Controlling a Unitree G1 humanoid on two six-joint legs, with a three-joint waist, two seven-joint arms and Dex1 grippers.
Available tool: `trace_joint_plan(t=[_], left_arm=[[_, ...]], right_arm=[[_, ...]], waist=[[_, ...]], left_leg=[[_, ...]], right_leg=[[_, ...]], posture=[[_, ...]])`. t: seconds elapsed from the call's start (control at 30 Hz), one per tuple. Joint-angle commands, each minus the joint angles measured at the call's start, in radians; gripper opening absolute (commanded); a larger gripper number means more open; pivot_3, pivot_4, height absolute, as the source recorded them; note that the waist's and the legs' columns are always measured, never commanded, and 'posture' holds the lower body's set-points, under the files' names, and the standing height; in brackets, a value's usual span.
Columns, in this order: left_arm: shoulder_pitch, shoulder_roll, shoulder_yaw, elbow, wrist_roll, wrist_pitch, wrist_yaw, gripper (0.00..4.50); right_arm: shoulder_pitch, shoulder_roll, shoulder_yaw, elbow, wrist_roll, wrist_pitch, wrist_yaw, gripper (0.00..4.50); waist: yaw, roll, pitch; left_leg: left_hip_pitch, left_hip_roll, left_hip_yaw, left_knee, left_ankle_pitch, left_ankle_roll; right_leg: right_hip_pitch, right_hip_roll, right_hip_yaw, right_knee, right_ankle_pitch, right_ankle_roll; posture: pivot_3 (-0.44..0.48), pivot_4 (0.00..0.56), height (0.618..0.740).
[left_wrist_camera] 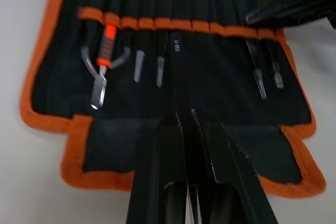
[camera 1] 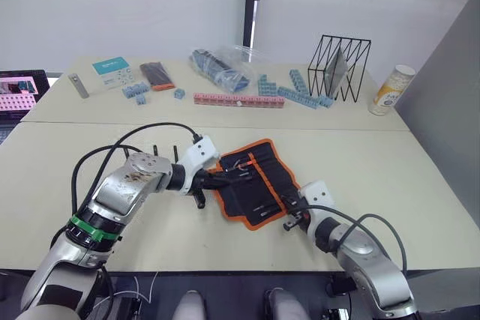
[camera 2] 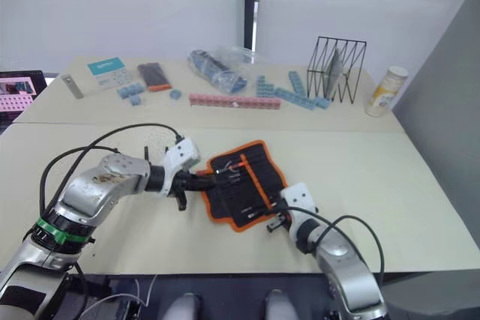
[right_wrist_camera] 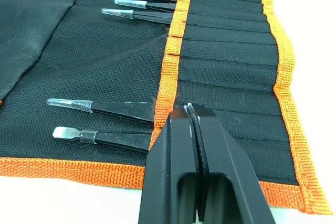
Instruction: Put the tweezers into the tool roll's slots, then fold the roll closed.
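Lying open on the desk point(camera 1: 375, 177), the tool roll point(camera 1: 255, 181) has tweezers point(left_wrist_camera: 261, 77) in its slots point(right_wrist_camera: 220, 77); one remains in the left gripper point(left_wrist_camera: 185, 121), jaws clamped on it. Right gripper point(right_wrist_camera: 193, 116) jaws closed, empty. Slotting the remaining tweezers, then folding, remains.

two pale beige tables point(camera 1: 390, 162) stand pushed together, a seam running across between them. behind the far table a white wall point(camera 1: 120, 5) shows soft, even light, split by a dark vertical strip point(camera 1: 250, 1) with a bright line in it. a grey panel point(camera 1: 450, 103) rises at the right edge. the floor under the near edge is dark.
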Motion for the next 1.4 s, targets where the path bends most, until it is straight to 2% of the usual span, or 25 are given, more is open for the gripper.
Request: trace_joint_plan(t=[0.03,0.5,0.87,1.4], left_arm=[[-0.079,-0.024,-0.022,0.0,0.027,0.022,-0.012,0.02],[-0.208,-0.099,-0.171,0.071,0.177,0.05,-0.003,0.02],[-0.218,-0.187,-0.216,0.118,0.246,0.022,-0.005,0.02],[-0.281,-0.358,-0.23,0.337,0.354,-0.101,0.032,0.02]], right_arm=[[0.03,0.006,0.024,0.011,-0.013,0.028,-0.013,0.0],[0.042,0.025,0.031,-0.002,-0.02,0.033,-0.037,0.0],[0.037,0.026,0.041,-0.006,-0.025,0.035,-0.036,0.0],[0.054,0.019,0.064,-0.033,-0.033,0.055,-0.022,0.0]], waist=[[0.002,0.0,0.0],[0.001,0.0,0.0],[0.003,0.0,0.0],[0.003,0.001,0.0]], left_leg=[[0.0,0.0,0.0,0.001,0.0,-0.001],[-0.004,0.0,-0.001,0.005,0.0,0.001],[-0.004,0.0,-0.001,0.006,0.0,0.001],[-0.004,-0.001,-0.004,0.007,0.0,0.001]], right_leg=[[0.0,0.0,0.0,0.0,0.0,0.0],[-0.001,0.001,0.0,0.001,0.0,0.001],[0.001,0.001,0.0,0.001,0.0,0.001],[0.001,0.001,0.0,0.003,0.0,0.001]], posture=[[0.0,0.15,0.721],[0.0,0.15,0.721],[0.0,0.15,0.721],[0.0,0.15,0.721]])
